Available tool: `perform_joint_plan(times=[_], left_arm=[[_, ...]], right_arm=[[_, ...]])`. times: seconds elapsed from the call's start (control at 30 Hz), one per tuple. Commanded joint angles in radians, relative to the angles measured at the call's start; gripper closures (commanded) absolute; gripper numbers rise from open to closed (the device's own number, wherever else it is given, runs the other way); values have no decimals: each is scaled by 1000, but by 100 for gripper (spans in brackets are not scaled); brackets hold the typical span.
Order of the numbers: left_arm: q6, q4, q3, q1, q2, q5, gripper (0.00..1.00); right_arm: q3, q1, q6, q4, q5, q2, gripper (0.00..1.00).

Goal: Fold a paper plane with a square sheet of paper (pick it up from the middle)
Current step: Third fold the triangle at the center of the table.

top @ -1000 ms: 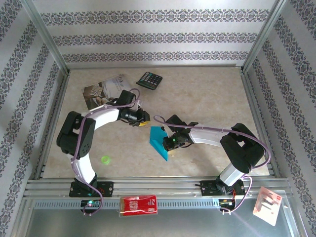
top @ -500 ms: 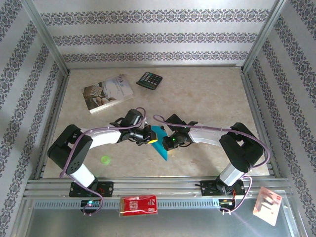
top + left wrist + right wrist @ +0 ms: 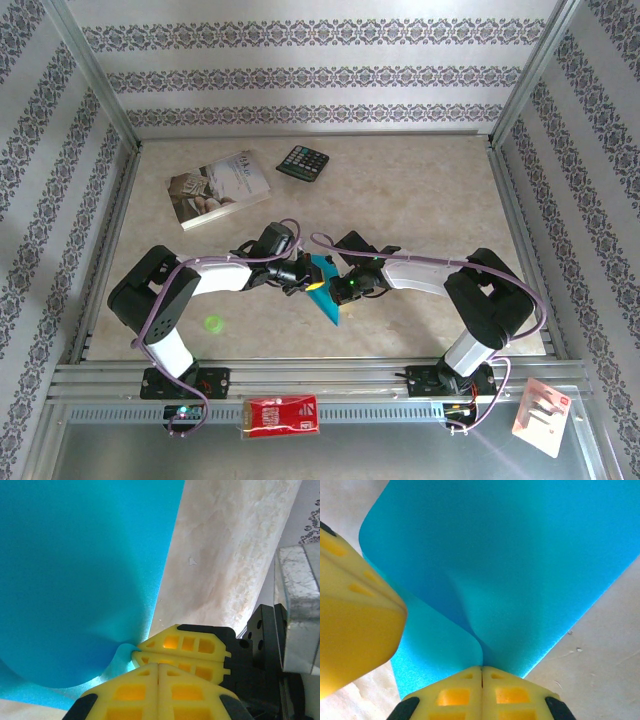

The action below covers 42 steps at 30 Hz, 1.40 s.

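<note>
2 beyond sheet [image 3: 326,301]: book [image 3: 218,188], calculator [image 3: 303,162] | green disc [image 3: 212,323] near-left

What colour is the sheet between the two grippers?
Plain turquoise-blue; the square sheet of paper shows best in the right wrist view.

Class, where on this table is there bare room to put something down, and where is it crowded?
Free: the table right of the calculator, up to the right rail; also the near strip between the arm bases. Crowded: the middle, where the left gripper and right gripper meet at the blue paper.
</note>
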Motion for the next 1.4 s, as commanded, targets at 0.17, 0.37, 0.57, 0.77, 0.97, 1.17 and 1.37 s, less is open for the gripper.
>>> perform_joint_plan(times=[0.17, 0.37, 0.57, 0.77, 0.97, 1.17, 1.37], left_arm=[[31, -29, -6, 18, -42, -2, 96], [81, -86, 70, 95, 9, 9, 97], [189, -210, 215, 120, 147, 28, 97], [288, -334, 311, 120, 256, 35, 98], [337, -386, 327, 120, 291, 22, 98], [355, -399, 318, 120, 300, 18, 98], [362, -400, 312, 120, 305, 18, 98]], right_arm=[[-6, -11, 10, 0, 2, 20, 99], [-9, -14, 1, -8, 6, 19, 100], [-16, -14, 7, -3, 8, 12, 100], [6, -14, 5, -9, 4, 8, 99], [18, -14, 8, -13, 1, -7, 99], [31, -14, 17, -13, -10, -11, 99], [36, -14, 22, -13, -20, -16, 99]])
